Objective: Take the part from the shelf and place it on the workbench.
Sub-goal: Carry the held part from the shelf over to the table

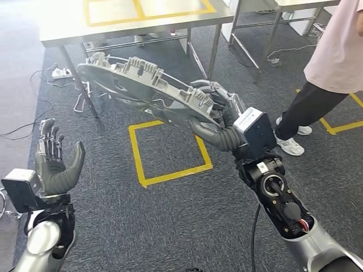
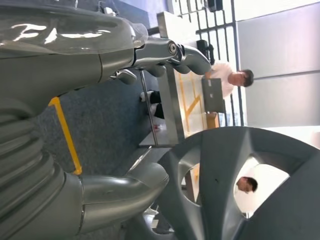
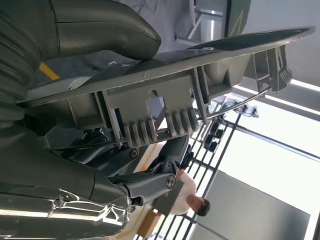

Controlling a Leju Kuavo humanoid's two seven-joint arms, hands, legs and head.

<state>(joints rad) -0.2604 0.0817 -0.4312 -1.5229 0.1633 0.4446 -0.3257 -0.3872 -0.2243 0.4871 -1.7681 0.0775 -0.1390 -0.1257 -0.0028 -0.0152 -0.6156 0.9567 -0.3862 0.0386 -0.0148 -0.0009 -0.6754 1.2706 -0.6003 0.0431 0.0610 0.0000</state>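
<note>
The part (image 1: pixel 141 85) is a flat grey wheel-cover-like disc with ribbed clips along its rim. My right hand (image 1: pixel 214 116) grips it by its near edge and holds it tilted in the air over the carpet. In the right wrist view the part (image 3: pixel 166 95) runs edge-on between the thumb and the fingers (image 3: pixel 151 185). My left hand (image 1: pixel 55 161) stands at the lower left, upright, fingers apart, holding nothing. The left wrist view looks past that hand (image 2: pixel 113 55) at the spoked face of the part (image 2: pixel 245 185). The workbench (image 1: pixel 128 22) with a yellow taped outline stands ahead.
A yellow taped square (image 1: pixel 169 153) marks the carpet below the part. A person (image 1: pixel 329 73) in a pink top and dark trousers stands at the right. A second table frame (image 1: pixel 274 22) is behind. Cables and a power strip (image 1: pixel 62 72) lie under the workbench at left.
</note>
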